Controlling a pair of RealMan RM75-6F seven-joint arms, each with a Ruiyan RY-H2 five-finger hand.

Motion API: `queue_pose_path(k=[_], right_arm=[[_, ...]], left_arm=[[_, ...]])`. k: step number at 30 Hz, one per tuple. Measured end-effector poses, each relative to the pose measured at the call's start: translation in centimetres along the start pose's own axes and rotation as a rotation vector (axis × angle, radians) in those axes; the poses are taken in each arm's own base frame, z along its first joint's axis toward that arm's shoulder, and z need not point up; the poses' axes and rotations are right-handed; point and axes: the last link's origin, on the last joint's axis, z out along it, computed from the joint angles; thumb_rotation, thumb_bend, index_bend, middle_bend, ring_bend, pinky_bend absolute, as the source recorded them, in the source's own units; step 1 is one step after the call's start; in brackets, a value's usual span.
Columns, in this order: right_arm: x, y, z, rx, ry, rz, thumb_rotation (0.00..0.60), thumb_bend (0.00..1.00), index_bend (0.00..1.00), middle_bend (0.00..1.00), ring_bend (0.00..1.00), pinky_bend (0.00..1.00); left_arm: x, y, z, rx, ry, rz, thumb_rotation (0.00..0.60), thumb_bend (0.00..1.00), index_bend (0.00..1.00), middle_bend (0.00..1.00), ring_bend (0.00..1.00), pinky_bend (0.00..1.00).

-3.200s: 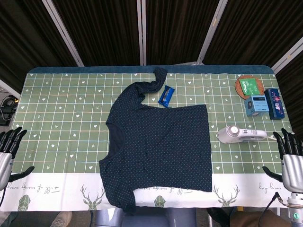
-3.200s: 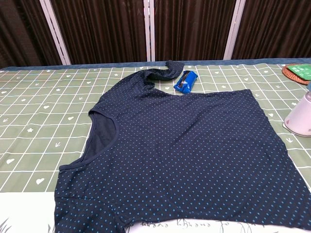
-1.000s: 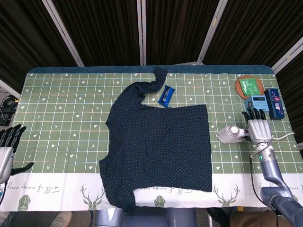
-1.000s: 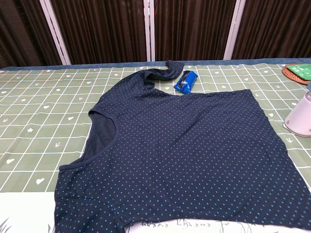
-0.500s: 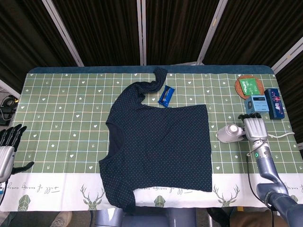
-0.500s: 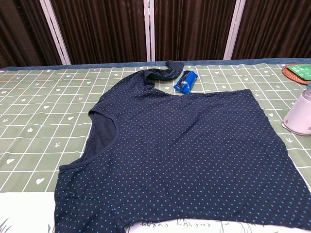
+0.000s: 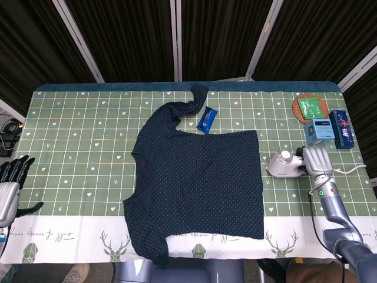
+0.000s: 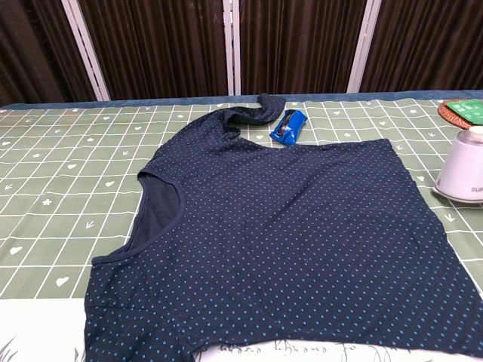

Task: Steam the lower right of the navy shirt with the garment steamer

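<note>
The navy dotted shirt [image 7: 197,177] lies flat mid-table, collar to the left; the chest view shows it [image 8: 279,234] filling the foreground. Right of its hem lies the white garment steamer [image 7: 281,164], whose head shows at the right edge of the chest view [image 8: 462,175]. My right hand [image 7: 317,160] grips the steamer's handle, fingers wrapped over it. My left hand [image 7: 10,183] hangs off the table's left front edge with fingers spread and nothing in it.
A blue packet [image 7: 207,119] lies by the shirt's upper sleeve. At the far right sit a round coaster with a green packet [image 7: 310,108], a light-blue box [image 7: 319,130] and a dark-blue box [image 7: 341,128]. The steamer's white cord [image 7: 350,171] trails right.
My right hand came from the near right edge onto the steamer's handle and closed on it. The steamer has shifted left toward the shirt, its head turned. The left hand barely moved.
</note>
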Motion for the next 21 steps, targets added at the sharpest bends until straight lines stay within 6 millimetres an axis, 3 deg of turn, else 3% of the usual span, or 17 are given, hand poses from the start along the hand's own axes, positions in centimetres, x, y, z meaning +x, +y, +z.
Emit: queue_pose_path(k=[6,11,15,21], right_arm=[[2.0,-0.3,-0.5,0.096,0.090,0.073,0.600,0.97,0.77,0.60,0.61,0.88],[3.6,-2.1,-0.8,0.214,0.167,0.094,0.600,0.97,0.77,0.60,0.61,0.88],[4.5,-5.2,-1.0,0.356,0.213,0.081,0.600,0.97,0.77,0.60,0.61,0.88],[4.2,-10.9,-1.7,0.589,0.202,0.023,0.600,0.97,0.77,0.60,0.61,0.88]], left_arm=[[0.2,0.1,0.0,-0.005,0.003,-0.009,0.600,0.00,0.00,0.00,0.00,0.00],[0.2,0.1,0.0,-0.011,-0.001,-0.017,0.600,0.00,0.00,0.00,0.00,0.00],[0.2,0.1,0.1,-0.009,-0.003,-0.021,0.600,0.00,0.00,0.00,0.00,0.00],[0.1,-0.2,0.3,0.001,-0.009,-0.024,0.600,0.00,0.00,0.00,0.00,0.00]])
